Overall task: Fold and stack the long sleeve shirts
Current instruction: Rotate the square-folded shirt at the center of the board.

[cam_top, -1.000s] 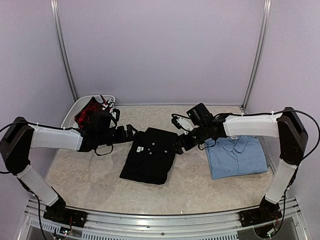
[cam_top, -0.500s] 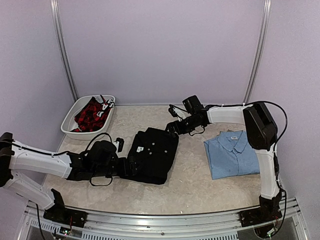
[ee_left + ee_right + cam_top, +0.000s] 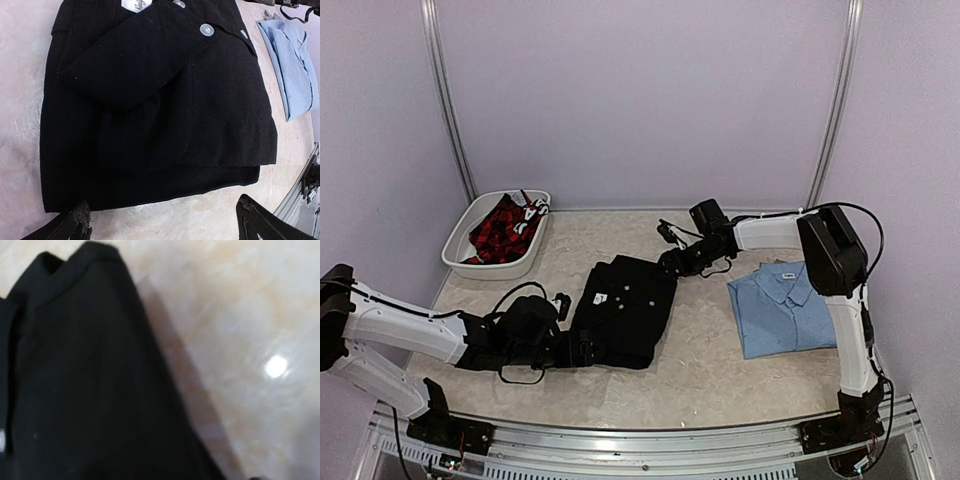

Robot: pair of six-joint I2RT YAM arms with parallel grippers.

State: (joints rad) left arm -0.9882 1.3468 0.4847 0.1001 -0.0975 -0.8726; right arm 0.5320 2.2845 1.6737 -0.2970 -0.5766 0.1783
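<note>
Left tool (image 3: 582,348) spread wide at folded black shirt's (image 3: 625,308) near edge, right tool (image 3: 672,262) at its far corner, grip can't tell, light blue shirt (image 3: 790,310) folded on surface (image 3: 700,370) alongside

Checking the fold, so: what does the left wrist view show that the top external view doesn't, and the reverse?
Left wrist only: the stacked fold edges at the black shirt's near hem, and the left gripper plainly open at that hem. Top external only: the right gripper at the shirt's far right corner, and the white bin holding red plaid cloth. Both: the folded black shirt and the folded light blue shirt, lying apart on the table.
</note>
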